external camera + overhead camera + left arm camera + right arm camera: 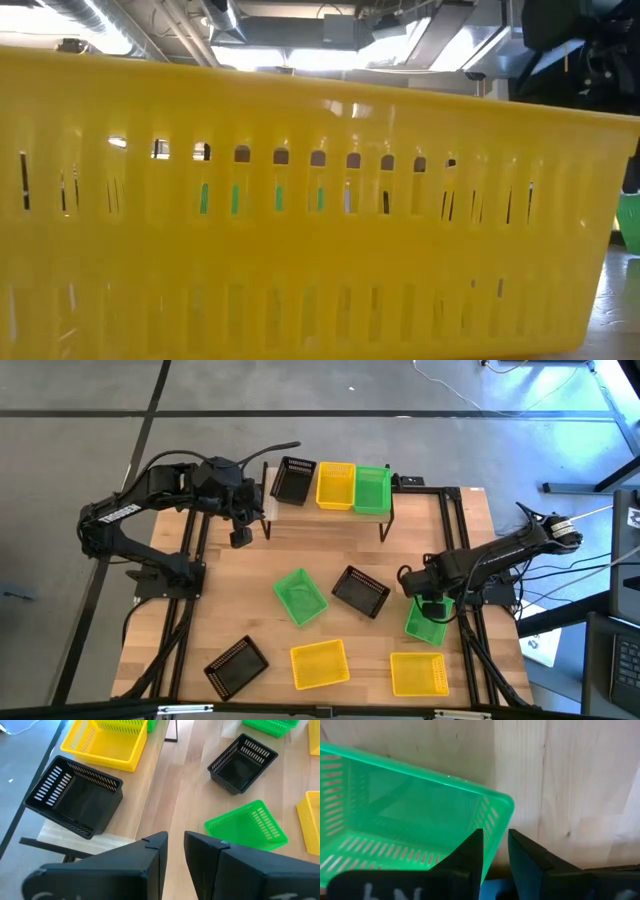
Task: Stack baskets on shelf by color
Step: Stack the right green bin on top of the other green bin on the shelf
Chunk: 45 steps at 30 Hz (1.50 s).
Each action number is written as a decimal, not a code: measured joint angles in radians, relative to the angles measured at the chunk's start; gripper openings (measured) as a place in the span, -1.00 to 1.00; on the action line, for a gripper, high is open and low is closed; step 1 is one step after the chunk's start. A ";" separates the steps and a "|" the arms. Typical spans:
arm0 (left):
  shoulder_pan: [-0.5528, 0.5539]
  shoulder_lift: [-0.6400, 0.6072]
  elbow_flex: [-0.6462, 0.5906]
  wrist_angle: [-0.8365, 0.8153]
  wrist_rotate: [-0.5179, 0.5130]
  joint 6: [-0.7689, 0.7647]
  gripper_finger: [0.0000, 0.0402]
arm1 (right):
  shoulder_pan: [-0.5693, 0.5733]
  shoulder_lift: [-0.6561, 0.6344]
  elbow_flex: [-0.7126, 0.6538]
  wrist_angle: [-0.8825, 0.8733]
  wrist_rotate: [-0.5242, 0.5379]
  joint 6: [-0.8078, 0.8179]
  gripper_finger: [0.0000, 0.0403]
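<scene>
On the shelf [268, 508] at the far edge stand a black basket [293, 480], a yellow one [335, 486] and a green one [372, 489], side by side on their bases. My right gripper [430, 603] points down, open, over a green basket [405, 820] at the table's right. One finger [470, 852] stands inside its end wall near a corner and the other finger [530, 857] outside. My left gripper [175, 847] hangs open and holding nothing, high above the table in front of the shelf's left end. My right gripper straddles the green basket's end wall [495, 827] near a corner, coming from above. Whether either finger touches the wall, I cannot tell. The basket rests on the table on its base.
Loose on the table lie a green basket [301, 597], a black one [361, 591], another black one [236, 663] and two yellow ones [319, 663] [419, 673]. The near yellow basket [300, 220] fills the low view. Bare wood shows at the table's left.
</scene>
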 joint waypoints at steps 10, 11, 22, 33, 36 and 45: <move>0.000 0.000 0.000 0.002 0.000 -0.005 -0.72 | 0.000 0.000 -0.113 0.121 0.007 0.076 -0.55; 0.000 0.000 0.000 0.002 0.000 -0.007 -0.72 | 0.000 0.000 -0.123 0.131 0.007 0.080 -0.55; 0.000 0.000 0.000 0.003 0.000 -0.009 -0.72 | 0.000 0.000 -0.122 0.183 0.008 0.076 -0.55; 0.000 0.001 0.000 0.003 0.000 -0.009 -0.72 | -0.024 0.000 -0.103 0.278 -0.060 0.074 -0.94; 0.000 0.001 0.000 0.003 0.000 -0.008 -0.72 | -0.047 0.000 -0.045 0.243 -0.085 0.092 -0.97; 0.000 0.001 0.000 0.002 0.000 0.000 -0.72 | -0.103 0.001 0.315 -0.056 -0.084 0.040 -0.99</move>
